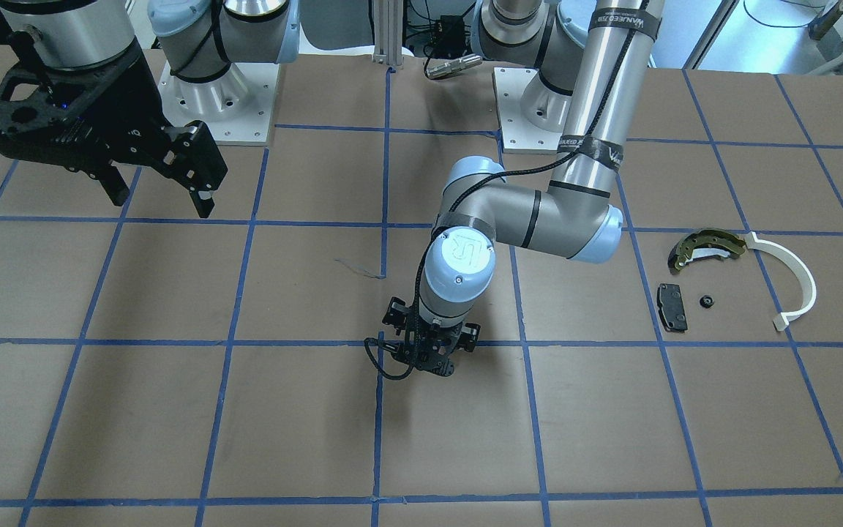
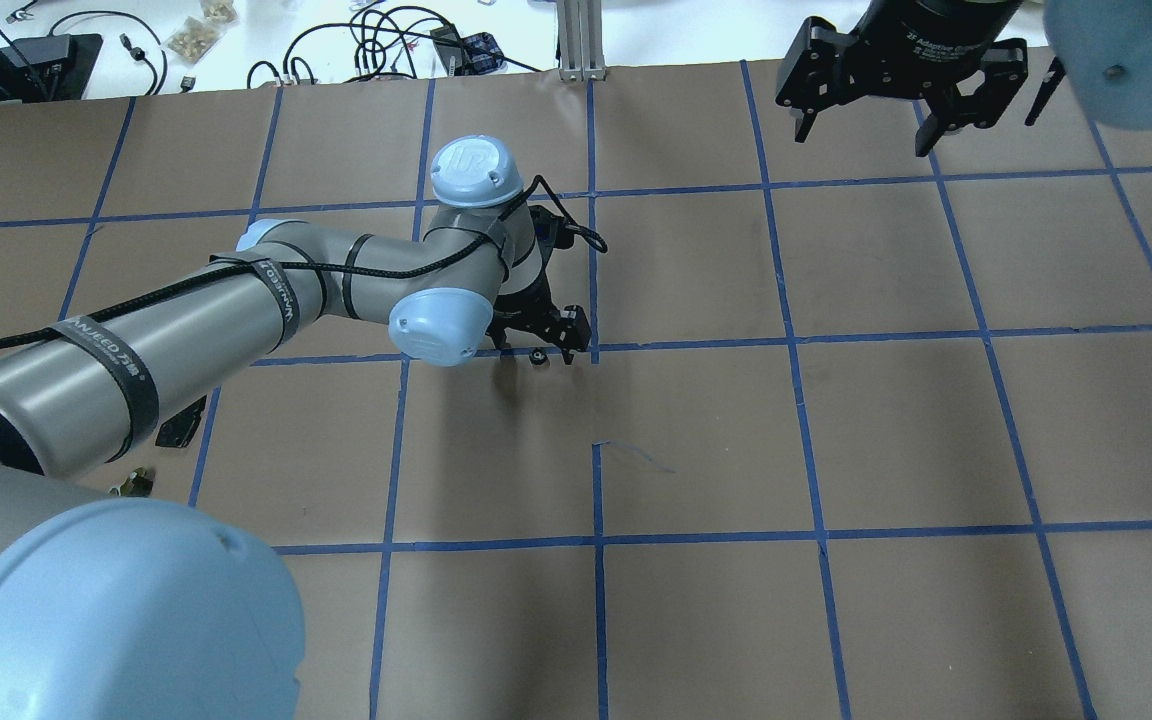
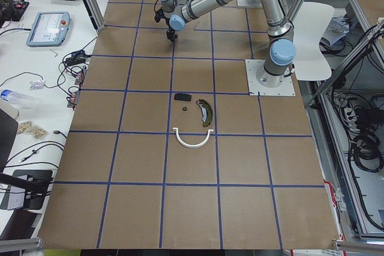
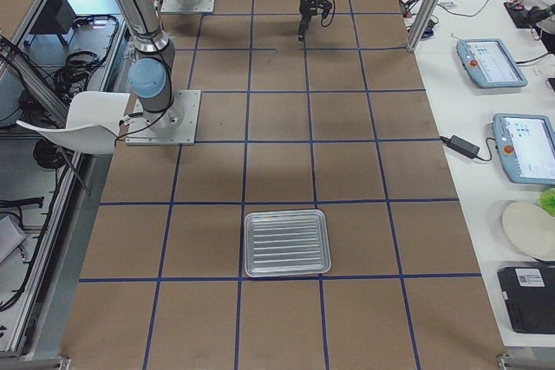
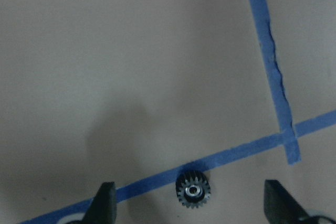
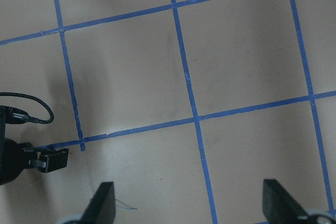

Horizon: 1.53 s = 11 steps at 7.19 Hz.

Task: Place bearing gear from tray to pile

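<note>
A small black toothed bearing gear (image 5: 193,191) lies flat on a blue tape line mid-table; it also shows in the overhead view (image 2: 538,357). My left gripper (image 5: 191,209) is open and hangs just above it, a finger on each side, not touching. The pile lies far off on my left side: an olive brake shoe (image 1: 707,247), a white arc (image 1: 795,282), a black pad (image 1: 672,306) and another small black gear (image 1: 705,301). The silver tray (image 4: 287,243) stands empty on my right side. My right gripper (image 1: 162,194) is open and empty, raised.
Brown paper with a blue tape grid (image 2: 796,343) covers the table. The two arm bases (image 1: 216,102) stand at the robot's edge. My left arm's elbow (image 2: 441,325) overhangs the middle squares. Benches with tablets (image 4: 490,62) flank the far edge.
</note>
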{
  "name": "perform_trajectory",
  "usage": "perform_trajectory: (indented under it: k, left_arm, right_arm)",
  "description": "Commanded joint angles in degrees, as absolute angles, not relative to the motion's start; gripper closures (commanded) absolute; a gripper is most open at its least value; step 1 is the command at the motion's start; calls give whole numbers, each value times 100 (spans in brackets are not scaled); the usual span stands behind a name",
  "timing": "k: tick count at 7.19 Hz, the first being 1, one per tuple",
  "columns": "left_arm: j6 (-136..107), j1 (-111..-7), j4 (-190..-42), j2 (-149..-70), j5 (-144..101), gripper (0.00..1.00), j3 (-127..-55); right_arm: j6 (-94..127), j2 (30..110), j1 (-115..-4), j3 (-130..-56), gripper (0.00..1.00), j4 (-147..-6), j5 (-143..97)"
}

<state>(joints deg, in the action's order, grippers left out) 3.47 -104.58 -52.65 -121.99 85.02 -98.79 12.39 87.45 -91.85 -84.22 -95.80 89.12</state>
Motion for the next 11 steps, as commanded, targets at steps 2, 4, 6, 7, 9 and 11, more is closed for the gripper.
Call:
perform_trajectory:
  k: [2,4,6,7,9,11]
  left_arm:
    - [343,-10468,-5133,-12217,8481,18,-9958]
    - [343,-10468,-5168,-12199,8490,44,-9958]
    - [352,-10468,-5343,-12138,8525,96,-9949]
    - [360,-10459,-5370,-12120,8517,100,-9941]
    - [395,-10389,-5615,-11963,8508,100,-9844]
    - [413,-10154,-6148,-11735,8569,100,-9503]
  right_arm:
    - [1239,8754,-9185,-8429,0,-9580,8868]
    - [1239,8745,-9185,-8420,0,-9580,8851]
    - [1239,8745,-9185,-8420,0,-9589,8842]
    - [1248,8736,-9185,-8420,0,-9589,8842]
    - [1248,8736,-9185,-8411,0,-9589,8851]
    - [1239,8736,-9185,-8420,0,-9606,8842]
